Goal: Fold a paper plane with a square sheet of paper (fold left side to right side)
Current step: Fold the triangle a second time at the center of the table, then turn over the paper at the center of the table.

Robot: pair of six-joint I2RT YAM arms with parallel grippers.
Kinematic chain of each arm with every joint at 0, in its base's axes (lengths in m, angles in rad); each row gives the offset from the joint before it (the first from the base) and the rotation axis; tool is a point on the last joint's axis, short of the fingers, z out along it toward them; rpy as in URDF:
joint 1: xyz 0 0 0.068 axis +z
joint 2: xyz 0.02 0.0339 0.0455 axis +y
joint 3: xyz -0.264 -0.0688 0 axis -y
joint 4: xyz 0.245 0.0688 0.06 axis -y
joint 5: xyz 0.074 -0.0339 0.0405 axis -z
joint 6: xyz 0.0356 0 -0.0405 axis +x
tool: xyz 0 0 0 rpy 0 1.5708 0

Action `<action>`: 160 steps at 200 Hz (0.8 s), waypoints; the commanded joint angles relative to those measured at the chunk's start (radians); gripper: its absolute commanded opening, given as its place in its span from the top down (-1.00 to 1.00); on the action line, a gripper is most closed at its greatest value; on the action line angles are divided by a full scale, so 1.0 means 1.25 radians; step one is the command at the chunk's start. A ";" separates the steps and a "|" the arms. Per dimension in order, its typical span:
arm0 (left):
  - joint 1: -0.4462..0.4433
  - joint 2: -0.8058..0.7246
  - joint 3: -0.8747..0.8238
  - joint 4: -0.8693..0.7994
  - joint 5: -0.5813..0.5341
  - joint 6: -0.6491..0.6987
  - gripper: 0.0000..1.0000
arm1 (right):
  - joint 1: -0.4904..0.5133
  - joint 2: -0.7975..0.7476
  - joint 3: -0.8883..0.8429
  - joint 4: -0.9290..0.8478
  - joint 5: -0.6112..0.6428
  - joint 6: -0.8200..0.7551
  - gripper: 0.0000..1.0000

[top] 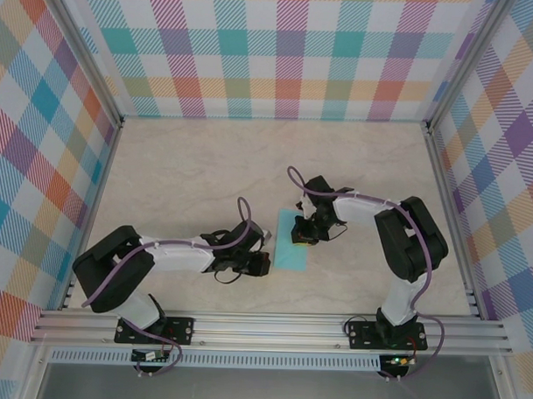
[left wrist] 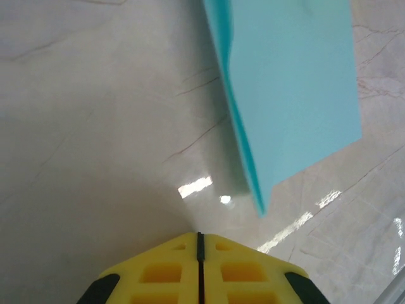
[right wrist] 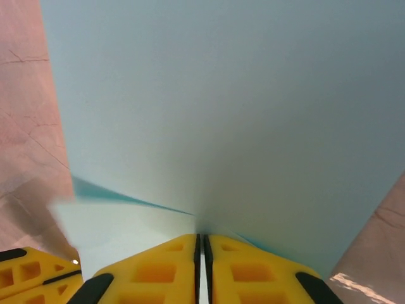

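1. Top external view: the folded paper point(top: 289, 249) lies on the surface point(top: 198, 162), with the left jaws just left of it, closed and empty.
2. The right jaws are nearly closed over the paper; I cannot tell whether they pinch it.
3. Best to press along the crease, keeping the edges matched.

loc: lab cell | evid: plaid walls point(top: 289, 51), alu rail point(top: 271, 327) (2 arms point(top: 173, 253) bolted)
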 commanded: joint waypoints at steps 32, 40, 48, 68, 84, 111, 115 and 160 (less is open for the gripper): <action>0.103 -0.118 -0.001 0.000 0.051 -0.041 0.22 | -0.019 -0.190 0.012 -0.021 0.115 0.000 -0.01; 0.116 -0.119 0.004 0.023 0.071 -0.047 0.11 | -0.023 -0.227 0.005 -0.033 0.138 -0.006 -0.14; 0.126 -0.111 0.013 0.041 0.088 -0.049 0.01 | -0.028 -0.258 -0.005 -0.042 0.157 -0.014 -0.25; 0.138 -0.070 0.044 0.070 0.104 -0.051 -0.10 | -0.032 -0.334 -0.049 -0.042 0.171 -0.027 -0.51; 0.140 -0.020 0.068 0.102 0.125 -0.054 -0.11 | -0.033 -0.382 -0.092 -0.027 0.155 -0.024 -0.69; 0.140 0.071 0.109 0.150 0.160 -0.060 -0.09 | -0.033 -0.418 -0.151 0.004 0.085 -0.012 -0.89; 0.141 0.083 0.117 0.153 0.162 -0.061 -0.07 | -0.033 -0.417 -0.157 0.009 0.073 -0.011 -0.91; 0.140 0.131 0.146 0.144 0.132 -0.052 0.63 | -0.033 -0.370 -0.205 0.084 -0.037 0.041 -0.80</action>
